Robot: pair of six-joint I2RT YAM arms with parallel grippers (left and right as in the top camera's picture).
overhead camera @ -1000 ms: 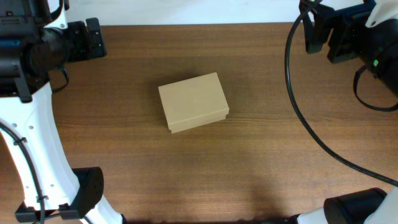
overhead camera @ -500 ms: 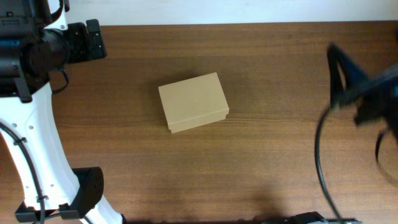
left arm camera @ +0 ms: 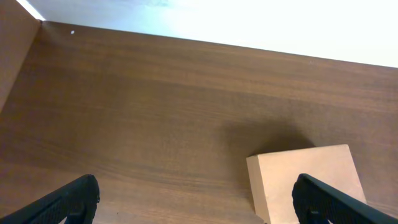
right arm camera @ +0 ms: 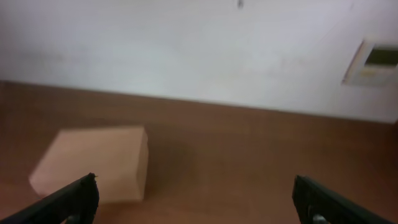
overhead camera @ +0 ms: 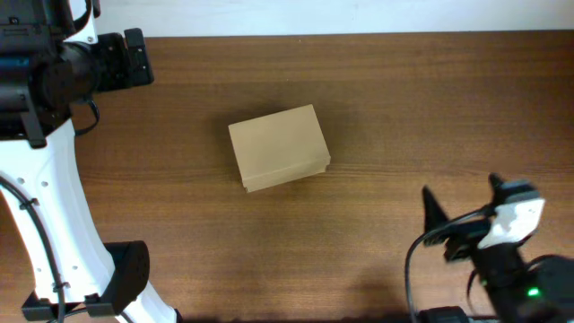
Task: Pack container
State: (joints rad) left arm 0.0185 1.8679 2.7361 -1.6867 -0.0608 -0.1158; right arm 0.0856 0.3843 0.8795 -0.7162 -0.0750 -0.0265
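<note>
The container [overhead camera: 279, 148] is a tan cardboard box with its lid down, lying in the middle of the wooden table. It also shows at the lower right of the left wrist view [left arm camera: 308, 183] and at the left of the right wrist view [right arm camera: 93, 163]. My left gripper [overhead camera: 133, 56] is open and empty at the table's far left corner, well away from the box [left arm camera: 196, 202]. My right gripper [overhead camera: 465, 199] is open and empty at the front right, pointing towards the far wall.
The wooden table [overhead camera: 386, 108] ends at a white wall along its far edge [right arm camera: 186, 50]. A small white wall plate [right arm camera: 376, 62] is at the upper right of the right wrist view. The left arm's white body [overhead camera: 45, 224] stands along the table's left side.
The right arm swung from the far right corner down to the front right of the table. The left arm and the box have not moved.
</note>
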